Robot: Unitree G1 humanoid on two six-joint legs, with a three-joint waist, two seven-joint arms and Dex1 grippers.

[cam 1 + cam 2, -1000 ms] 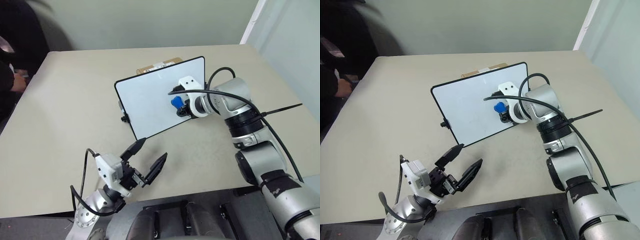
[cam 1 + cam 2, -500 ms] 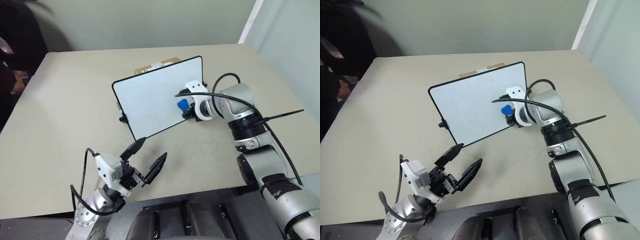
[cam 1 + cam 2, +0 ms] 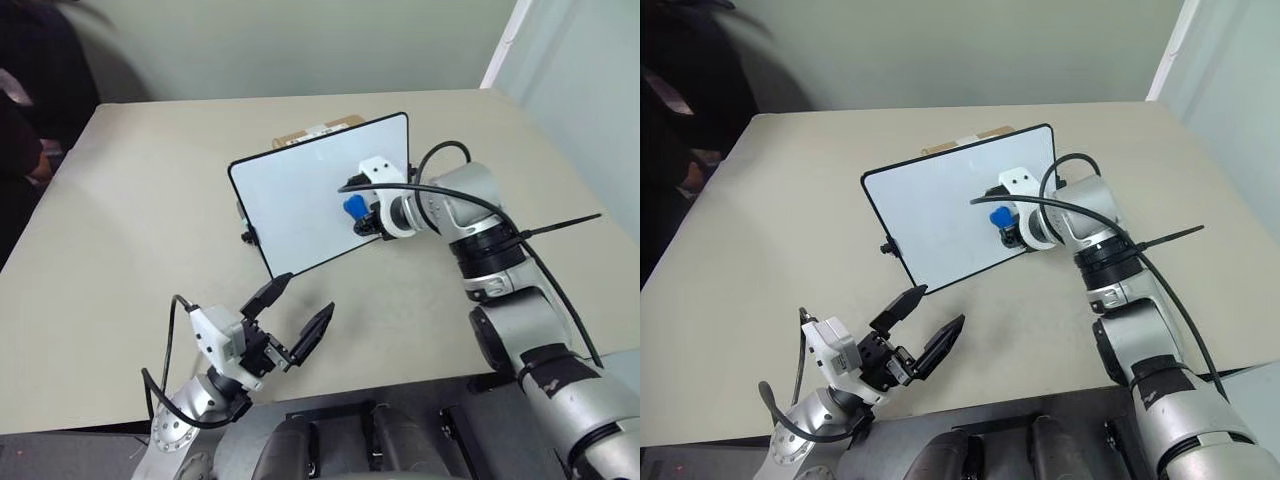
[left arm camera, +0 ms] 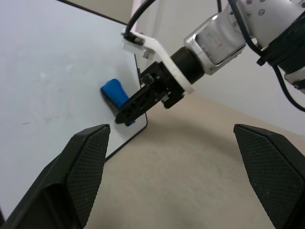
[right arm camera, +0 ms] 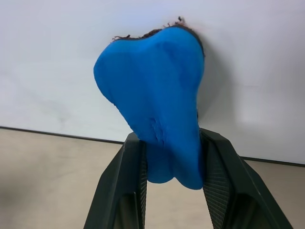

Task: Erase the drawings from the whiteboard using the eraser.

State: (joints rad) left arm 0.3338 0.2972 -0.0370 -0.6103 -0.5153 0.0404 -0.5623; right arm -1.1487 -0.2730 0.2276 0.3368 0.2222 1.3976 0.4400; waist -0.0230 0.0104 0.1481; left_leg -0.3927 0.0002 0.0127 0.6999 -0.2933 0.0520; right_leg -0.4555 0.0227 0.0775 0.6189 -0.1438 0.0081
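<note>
The whiteboard (image 3: 300,205) stands tilted on the table, its white face towards me. My right gripper (image 3: 362,214) is shut on the blue eraser (image 3: 353,206) and presses its dark end against the board near the right edge. The right wrist view shows the eraser (image 5: 157,95) pinched between both black fingers (image 5: 126,191), tip on the board. The drawings are hidden; the visible board face looks white with faint smudges. My left gripper (image 3: 303,300) hangs open and empty above the table's near edge, close to the board, pointing at it.
A brown cardboard box (image 3: 315,130) lies right behind the whiteboard. A person in dark clothes (image 3: 20,120) sits off the table's far left corner. The beige table (image 3: 130,230) stretches bare to the left and front of the board.
My right gripper slid the eraser towards the board's right edge half a second ago and has brought it back to the left. The left gripper has not moved.
</note>
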